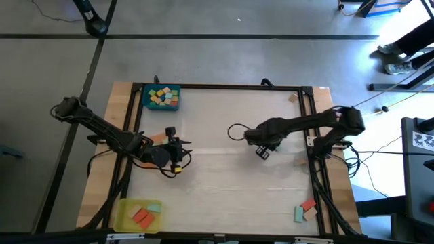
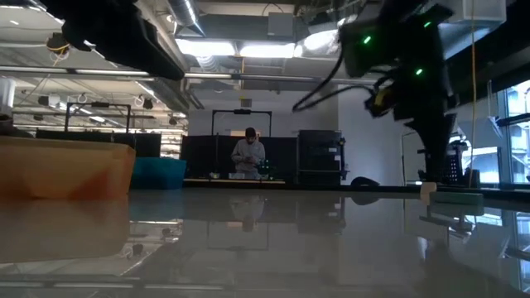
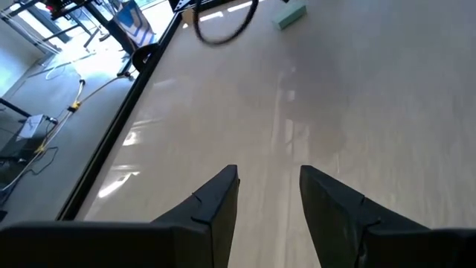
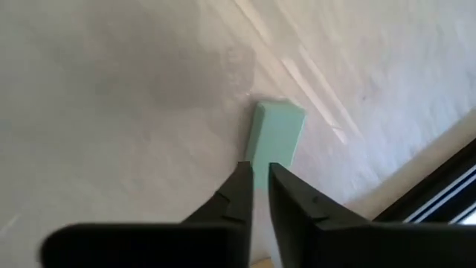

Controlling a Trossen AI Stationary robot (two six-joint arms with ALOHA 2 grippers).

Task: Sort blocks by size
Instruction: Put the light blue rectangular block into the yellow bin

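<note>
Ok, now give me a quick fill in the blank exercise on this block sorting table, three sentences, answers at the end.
1. The right gripper is above a block whose colour is ___.
2. The left gripper, over bare table, has its fingers ___ and holds nothing.
3. The tray crowded with small blocks in yellow, green and orange is coloured ___.

Missing words: green; open; blue.
</note>
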